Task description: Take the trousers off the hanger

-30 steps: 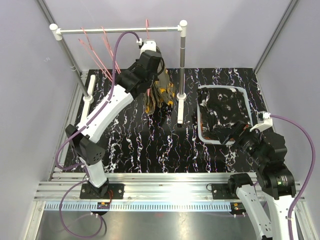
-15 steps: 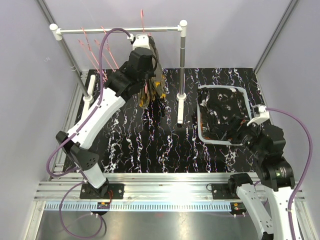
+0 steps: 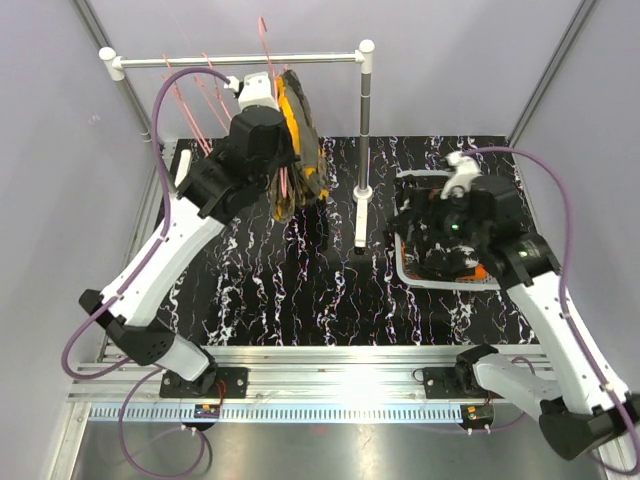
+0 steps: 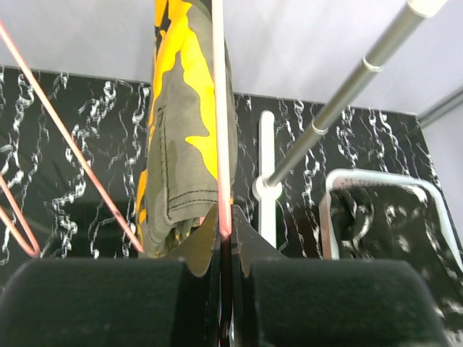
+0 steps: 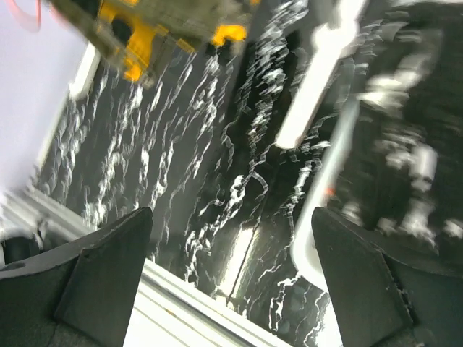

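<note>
Now, the white tray at the right side of the table holds the black trousers with white specks and, at its near edge, the orange trousers. The right gripper hangs above this tray, fingers spread wide, holding nothing. The left gripper is clamped on the pink hanger; the camouflage trousers hang on it, just below the rail.

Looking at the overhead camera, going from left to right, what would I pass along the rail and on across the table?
You pass empty hangers, camouflage trousers, right rack post, tray.
</note>
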